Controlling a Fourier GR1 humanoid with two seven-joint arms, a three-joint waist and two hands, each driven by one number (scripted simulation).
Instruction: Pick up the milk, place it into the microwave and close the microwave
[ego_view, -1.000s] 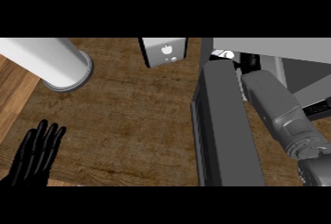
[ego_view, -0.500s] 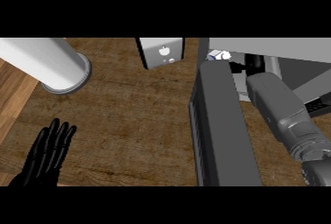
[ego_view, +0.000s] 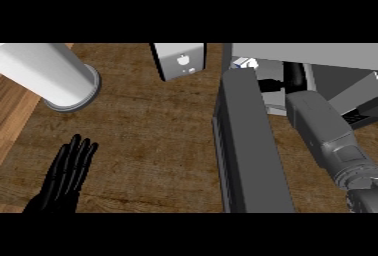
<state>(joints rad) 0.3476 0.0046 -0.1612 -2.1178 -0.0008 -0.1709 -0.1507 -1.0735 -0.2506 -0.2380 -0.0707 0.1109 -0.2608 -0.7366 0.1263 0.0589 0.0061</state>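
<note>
The milk (ego_view: 244, 63) shows as a small white and blue piece just past the far end of the open microwave door (ego_view: 247, 150), at the mouth of the microwave (ego_view: 317, 54). My right forearm reaches into the microwave beside the door. Only a black part of my right hand (ego_view: 294, 76) shows there, close to the milk, and the door hides the rest. I cannot tell whether it holds the milk. My left hand (ego_view: 63, 175) rests open at the lower left over the wooden counter (ego_view: 148, 135), far from the milk.
A wide white cylinder (ego_view: 48, 72) stands at the upper left. A white box with a small mark (ego_view: 179, 60) sits at the back, left of the microwave. The open door sticks out toward me across the counter's right half.
My left hand has shifted right. My right forearm has swung more upright in the view, beside the door. The milk and white box have drifted slightly left.
</note>
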